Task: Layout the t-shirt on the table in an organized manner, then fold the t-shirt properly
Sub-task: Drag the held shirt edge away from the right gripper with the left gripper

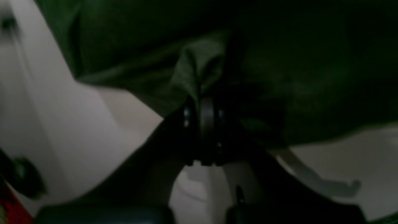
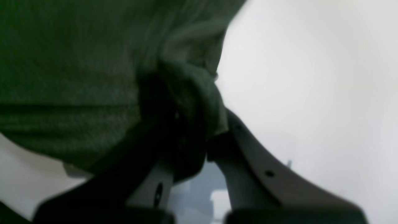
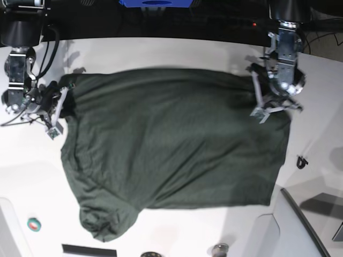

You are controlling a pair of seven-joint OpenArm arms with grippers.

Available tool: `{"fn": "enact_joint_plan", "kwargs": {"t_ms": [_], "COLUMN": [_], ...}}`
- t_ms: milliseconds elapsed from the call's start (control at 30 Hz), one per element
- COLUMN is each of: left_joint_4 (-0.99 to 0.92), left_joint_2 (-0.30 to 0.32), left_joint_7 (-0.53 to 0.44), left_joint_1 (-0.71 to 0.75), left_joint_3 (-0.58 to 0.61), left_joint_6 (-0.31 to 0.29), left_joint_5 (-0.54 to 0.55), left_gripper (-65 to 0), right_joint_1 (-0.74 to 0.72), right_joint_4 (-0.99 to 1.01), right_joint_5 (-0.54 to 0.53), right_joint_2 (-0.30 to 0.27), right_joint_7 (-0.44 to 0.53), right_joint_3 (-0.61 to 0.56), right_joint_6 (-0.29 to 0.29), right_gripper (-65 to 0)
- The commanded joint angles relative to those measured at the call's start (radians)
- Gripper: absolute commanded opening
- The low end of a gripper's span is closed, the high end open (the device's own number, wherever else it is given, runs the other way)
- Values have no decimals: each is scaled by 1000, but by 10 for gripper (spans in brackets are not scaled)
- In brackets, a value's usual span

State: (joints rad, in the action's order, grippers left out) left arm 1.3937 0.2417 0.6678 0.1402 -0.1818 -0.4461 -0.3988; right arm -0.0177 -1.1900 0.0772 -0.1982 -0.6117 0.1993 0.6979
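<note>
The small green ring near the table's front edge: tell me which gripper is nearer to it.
Right. The right gripper grips the t-shirt on the same side as the green ring. The left gripper holds the shirt's opposite corner, across the table.

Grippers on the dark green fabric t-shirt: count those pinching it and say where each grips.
2. The left gripper pinches the dark green fabric t-shirt at its far corner on the base view's right; the right gripper pinches the far corner on its left.

Both wrist views are dim, soft and out of focus, while the base view is evenly lit but blurred at the moving grippers.
</note>
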Motion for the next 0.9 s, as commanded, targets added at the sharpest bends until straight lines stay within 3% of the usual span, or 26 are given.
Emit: {"fn": "enact_joint_plan", "kwargs": {"t_ms": [0, 367, 600, 867], "left_joint_4": [-1, -3, 109, 227], "left_joint_2": [11, 15, 15, 17], "left_joint_7": [-29, -55, -50, 31], "left_joint_1": [-7, 26, 54, 135], "left_joint_3": [-15, -43, -41, -38], "left_joint_6": [8, 8, 8, 5], "left_joint_5": [-4, -4, -13, -15], "left_gripper": [-650, -650, -650, -650], "right_joint_1": [2, 52, 60, 66], "right_joint_4": [-4, -120, -241, -256], "right_joint_5": [2, 2, 2, 6], "right_joint_2": [-4, -2, 4, 13], "right_joint_7": [-10, -23, -126, -158], "right_joint_3": [1, 81, 79, 79], "right_joint_6": [0, 0, 0, 0], "right_gripper": [-648, -648, -648, -648]}}
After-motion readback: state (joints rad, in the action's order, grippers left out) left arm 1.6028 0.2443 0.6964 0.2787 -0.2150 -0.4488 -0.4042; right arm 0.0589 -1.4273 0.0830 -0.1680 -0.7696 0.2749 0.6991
